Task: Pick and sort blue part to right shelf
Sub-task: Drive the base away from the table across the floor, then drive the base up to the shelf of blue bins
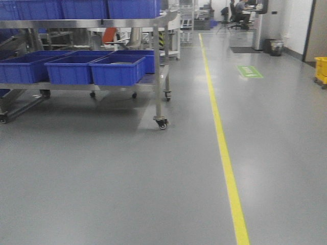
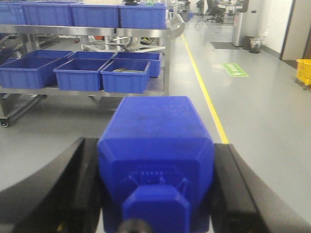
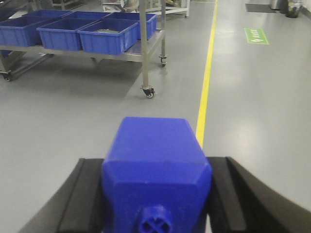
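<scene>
Blue part (image 2: 155, 141) clamped in left gripper's (image 2: 155, 187) fingers (image 2: 73, 189), second blue part (image 3: 155, 160) in right gripper's (image 3: 155, 194); carrying step, shelf (image 1: 102, 23) well ahead, approach likely next.

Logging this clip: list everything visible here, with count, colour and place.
left blue part: one, dark blue, between the left claw's fingers
right blue part: one, dark blue, between the right claw's fingers
shelf: one, steel, on casters, left of the floor line
bins: several, blue, on both shelf levels
floor line: one, yellow, running away
floor sign: one, green, right of line
waste bin: one, dark, far right
left claw: black, partly open
right claw: black, partly open
</scene>
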